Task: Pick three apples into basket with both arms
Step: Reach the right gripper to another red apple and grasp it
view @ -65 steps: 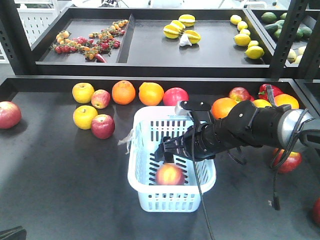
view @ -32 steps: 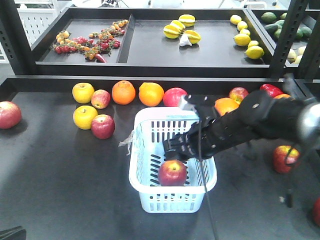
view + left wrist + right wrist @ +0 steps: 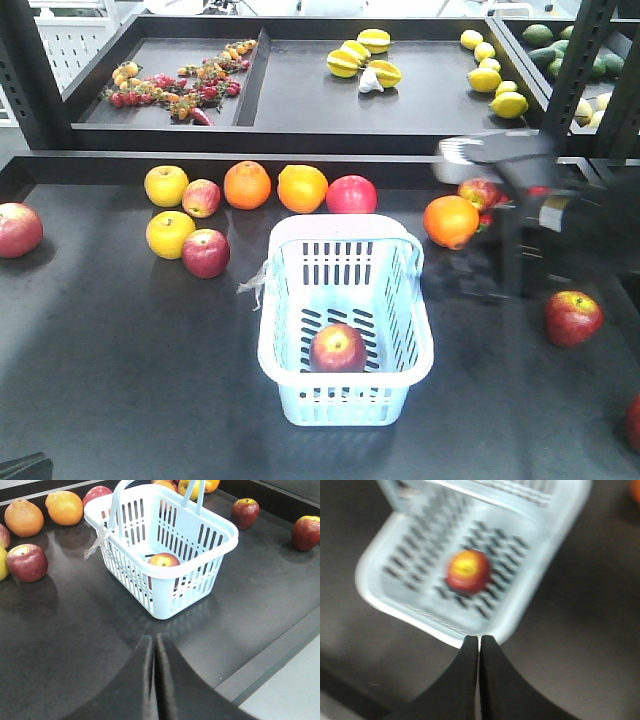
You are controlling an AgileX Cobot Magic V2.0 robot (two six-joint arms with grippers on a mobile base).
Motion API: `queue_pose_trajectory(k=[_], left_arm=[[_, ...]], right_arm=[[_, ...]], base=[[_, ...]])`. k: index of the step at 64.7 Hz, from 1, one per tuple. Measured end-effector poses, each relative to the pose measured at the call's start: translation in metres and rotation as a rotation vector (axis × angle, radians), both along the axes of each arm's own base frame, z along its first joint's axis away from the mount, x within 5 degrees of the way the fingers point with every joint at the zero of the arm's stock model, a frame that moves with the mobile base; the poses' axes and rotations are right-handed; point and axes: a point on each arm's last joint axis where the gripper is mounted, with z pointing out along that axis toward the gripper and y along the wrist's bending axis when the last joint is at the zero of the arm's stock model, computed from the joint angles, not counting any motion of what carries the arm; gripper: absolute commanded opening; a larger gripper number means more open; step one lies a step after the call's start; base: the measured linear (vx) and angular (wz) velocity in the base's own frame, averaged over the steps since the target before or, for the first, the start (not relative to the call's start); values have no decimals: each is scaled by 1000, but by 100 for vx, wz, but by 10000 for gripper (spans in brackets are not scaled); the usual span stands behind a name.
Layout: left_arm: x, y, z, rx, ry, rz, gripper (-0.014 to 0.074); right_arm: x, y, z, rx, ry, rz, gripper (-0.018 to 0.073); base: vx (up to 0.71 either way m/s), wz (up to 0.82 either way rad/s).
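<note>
Left wrist view: left gripper [image 3: 154, 645] pressed together, empty, low over the table [image 3: 75, 630]. Also closed on nothing, blurred: right gripper [image 3: 479, 642]. Pale slotted-plastic basket [image 3: 345, 400], rounded rim, holds one glossy red apple [image 3: 337, 348] on its floor, judged delivered. At its 10 o'clock a second apple [image 3: 205, 252], at 3 o'clock a third apple [image 3: 573, 318], both unpicked.

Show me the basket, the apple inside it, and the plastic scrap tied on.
basket [image 3: 340, 222]: front view, far rim.
apple [image 3: 337, 348]: front view, its red top.
plastic scrap [image 3: 96, 545]: left wrist view, its hanging part.
</note>
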Motion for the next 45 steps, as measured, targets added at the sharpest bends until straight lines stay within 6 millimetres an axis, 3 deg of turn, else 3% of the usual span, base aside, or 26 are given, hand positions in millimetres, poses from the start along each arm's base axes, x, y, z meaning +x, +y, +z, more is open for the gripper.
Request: queue_pose_trajectory(k=[9,18,34,45], left_arm=[[0,0,0,0,0,0,-8],[0,0,0,0,0,0,-6],[0,0,0,0,0,0,-6],[0,0,0,0,0,0,-8]], right_arm=[[-29,-33,-3,-149,-32,-166,-6],[-45,-55,-5,-252,-14,-316,-5],[-43,-109,-7,-222,52,-555,-3],[-34,-151,-25,-108,169,-607,50]], base=[[0,0],[0,0],[0,0],[0,0]])
